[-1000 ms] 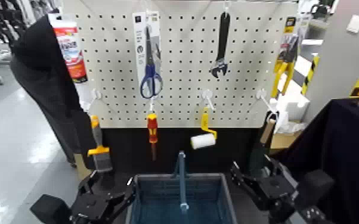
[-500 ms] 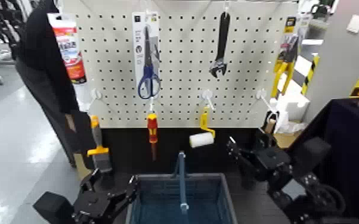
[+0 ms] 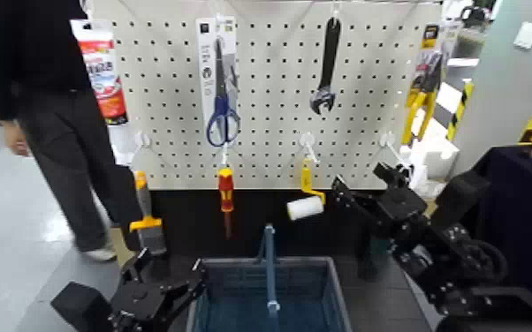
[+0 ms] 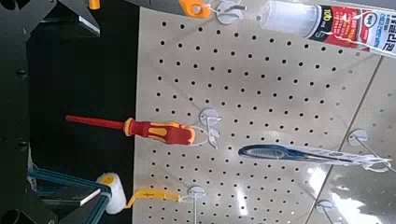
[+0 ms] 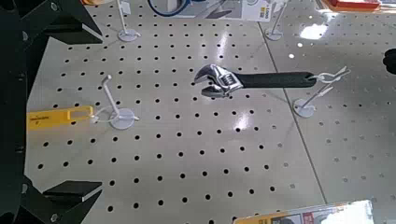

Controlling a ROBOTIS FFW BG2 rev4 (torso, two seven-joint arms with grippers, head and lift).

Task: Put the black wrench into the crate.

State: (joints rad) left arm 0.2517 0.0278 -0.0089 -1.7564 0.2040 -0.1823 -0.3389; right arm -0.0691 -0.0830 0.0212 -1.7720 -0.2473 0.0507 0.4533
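Observation:
The black wrench [image 3: 327, 62] hangs upright on a hook near the top of the white pegboard, jaw head down. It also shows in the right wrist view, the wrench [image 5: 257, 81] lying flat against the board. My right gripper [image 3: 358, 183] is raised in front of the board's lower right, below and to the right of the wrench. It is open and holds nothing, and the wrench is well clear of the right gripper [image 5: 93, 110]. The blue-grey crate [image 3: 331, 296] with its tall handle bar stands low in the middle. Beside its left wall my left gripper [image 3: 168, 281] rests open and empty.
Blue-handled scissors [image 3: 223, 88], yellow pliers [image 3: 424, 79], a red screwdriver [image 3: 225, 190], a paint roller [image 3: 305, 205], a brush [image 3: 148, 230] and a sealant tube [image 3: 106, 75] hang on the board. A person [image 3: 40, 106] stands at the left. A black-draped table [image 3: 517, 212] is at the right.
My right arm has risen from beside the crate toward the pegboard, gripper still open. The person has straightened up and stepped left. My left arm has barely moved.

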